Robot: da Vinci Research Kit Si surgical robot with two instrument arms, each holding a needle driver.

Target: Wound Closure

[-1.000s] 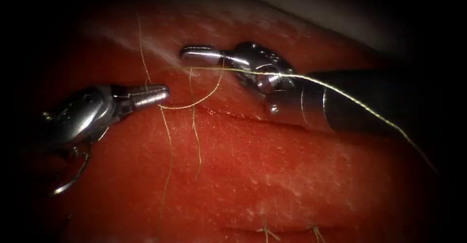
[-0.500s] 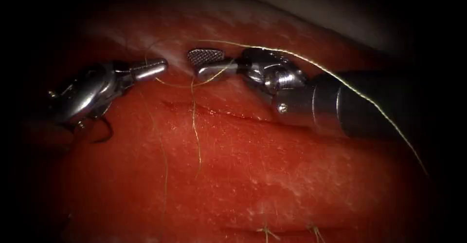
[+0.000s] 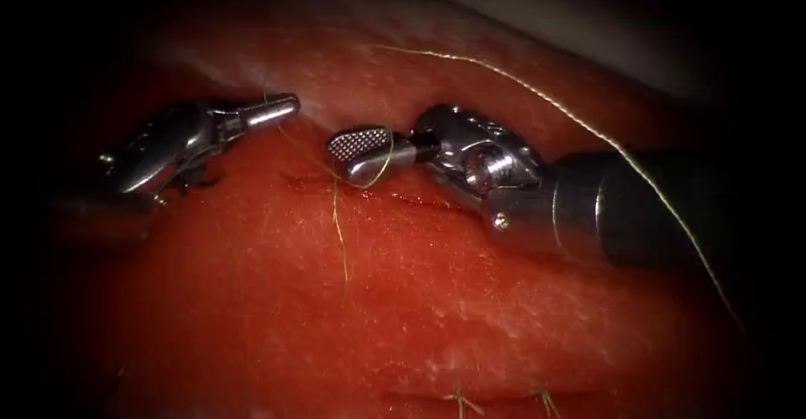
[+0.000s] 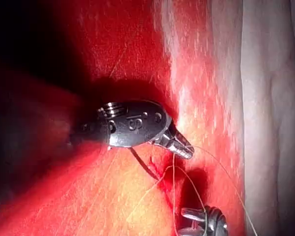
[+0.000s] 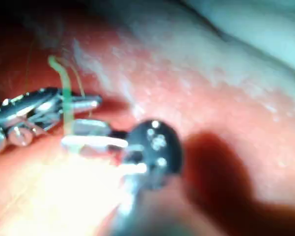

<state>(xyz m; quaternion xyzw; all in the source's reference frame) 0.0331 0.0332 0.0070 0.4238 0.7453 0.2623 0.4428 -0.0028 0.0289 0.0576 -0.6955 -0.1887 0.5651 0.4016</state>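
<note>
Endoscope view: thread (image 3: 336, 217), fine, limp and judged best gripped near its end, is looped around the open, empty right tool (image 3: 361, 152) above the cut (image 3: 403, 201); the left tool (image 3: 273, 110) is closed on thread.

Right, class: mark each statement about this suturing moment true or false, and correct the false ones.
1. The right end effector has its jaws open. True.
2. The left end effector grips the tissue. False: its shut jaws hold the thread.
3. Thread loops round the right end effector's lower jaw. True.
4. The right end effector holds the needle. False: it holds nothing; the needle appears to hang beneath the left end effector, out of the tissue.
</note>
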